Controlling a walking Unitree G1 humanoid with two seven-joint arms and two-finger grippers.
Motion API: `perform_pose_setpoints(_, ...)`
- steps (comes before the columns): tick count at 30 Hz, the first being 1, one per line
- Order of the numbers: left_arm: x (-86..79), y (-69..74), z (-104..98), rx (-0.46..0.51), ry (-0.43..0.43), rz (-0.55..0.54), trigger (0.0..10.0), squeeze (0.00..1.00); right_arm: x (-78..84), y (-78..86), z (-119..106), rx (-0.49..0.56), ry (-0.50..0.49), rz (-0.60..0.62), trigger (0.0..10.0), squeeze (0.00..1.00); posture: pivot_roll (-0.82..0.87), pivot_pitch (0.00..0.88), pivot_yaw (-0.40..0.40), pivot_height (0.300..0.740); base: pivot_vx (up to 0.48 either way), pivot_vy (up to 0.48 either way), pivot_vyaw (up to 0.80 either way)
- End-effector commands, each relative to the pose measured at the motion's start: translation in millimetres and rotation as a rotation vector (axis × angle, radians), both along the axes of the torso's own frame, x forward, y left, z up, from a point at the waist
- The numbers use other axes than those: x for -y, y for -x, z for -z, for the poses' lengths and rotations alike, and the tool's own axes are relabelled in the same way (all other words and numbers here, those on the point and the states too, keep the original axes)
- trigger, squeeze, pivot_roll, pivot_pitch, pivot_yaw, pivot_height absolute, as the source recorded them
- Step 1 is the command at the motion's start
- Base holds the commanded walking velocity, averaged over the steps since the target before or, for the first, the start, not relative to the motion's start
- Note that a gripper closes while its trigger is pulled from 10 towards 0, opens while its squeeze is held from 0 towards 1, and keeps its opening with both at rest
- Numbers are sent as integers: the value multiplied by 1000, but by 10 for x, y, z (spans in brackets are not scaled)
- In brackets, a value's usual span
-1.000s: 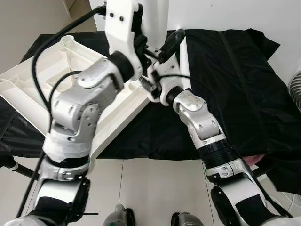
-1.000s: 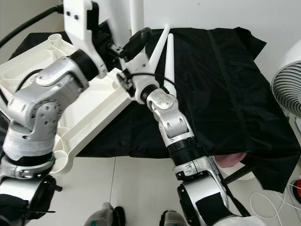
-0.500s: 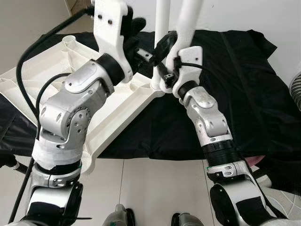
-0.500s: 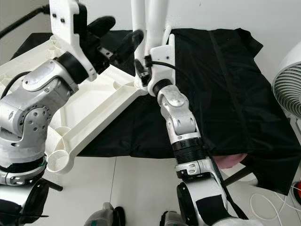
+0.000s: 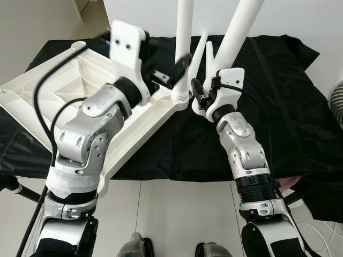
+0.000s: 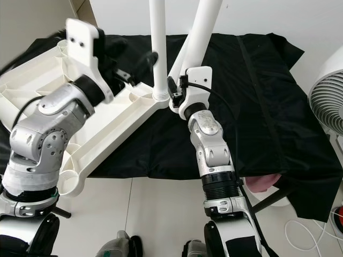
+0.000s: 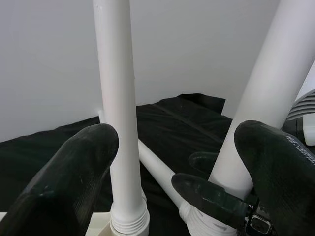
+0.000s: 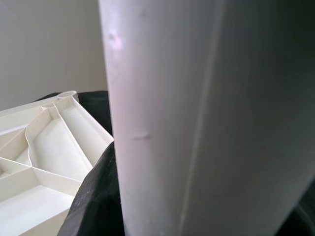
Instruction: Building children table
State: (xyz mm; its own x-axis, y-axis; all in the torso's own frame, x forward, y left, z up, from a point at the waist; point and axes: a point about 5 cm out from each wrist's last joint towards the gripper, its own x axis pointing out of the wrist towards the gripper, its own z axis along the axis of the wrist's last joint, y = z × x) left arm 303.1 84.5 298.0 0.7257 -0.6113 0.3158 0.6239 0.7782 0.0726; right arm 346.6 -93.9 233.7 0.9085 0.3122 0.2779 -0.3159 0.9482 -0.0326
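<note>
The white plastic tabletop [image 5: 48,91] lies upside down on the black cloth [image 5: 278,96]. One white leg [image 5: 183,48] stands upright in the tabletop's right corner socket [image 5: 181,96]. My left gripper [image 5: 169,59] is open, its two fingers either side of that leg, as the left wrist view shows with the leg [image 7: 120,123] close to one finger [image 7: 74,182]. Just right of the socket, my right gripper [image 5: 206,95] is shut on the lower end of a second white leg [image 5: 241,27], which leans to the right. That second leg [image 8: 197,123] looms close in the right wrist view.
Two more white legs [image 5: 203,51] lie on the cloth behind the socket. A white fan [image 6: 327,101] stands at the right. Something pink [image 6: 260,182] shows under the cloth's front edge. White floor lies in front of the covered table.
The first leg now stands on its own in the socket and my left gripper has drawn back a little to the left. My right gripper has shifted right with the second leg, which now leans.
</note>
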Motion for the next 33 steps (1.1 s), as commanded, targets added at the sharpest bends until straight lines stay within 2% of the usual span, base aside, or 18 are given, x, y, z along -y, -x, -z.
perform_pose_setpoints(1,-29,-28,27,4,-13,-37,10000,0,-40,25,-44,32,1,-19,10000,0,-102,47,79,740,0,0,0)
perform_pose_setpoints(8,-61,-94,31,-3,-17,-46,10000,0,0,-2,-85,48,18,-13,10000,0,-109,67,90,740,0,0,0)
perform_pose_setpoints(13,-63,-108,33,4,-32,-49,10000,0,72,-22,-112,57,25,8,10000,0,-108,89,97,740,0,0,0)
perform_pose_setpoints(14,-67,-119,36,-4,-33,-47,10000,0,112,-46,-129,55,25,25,10000,0,-109,122,95,740,0,0,0)
perform_pose_setpoints(17,-78,-133,44,7,-60,-44,10000,0,150,-65,-179,69,36,25,10000,0,-110,119,99,740,0,0,0)
perform_pose_setpoints(33,-91,-148,47,11,-85,-44,10000,0,126,-65,-177,70,63,11,10000,0,-97,159,101,740,0,0,0)
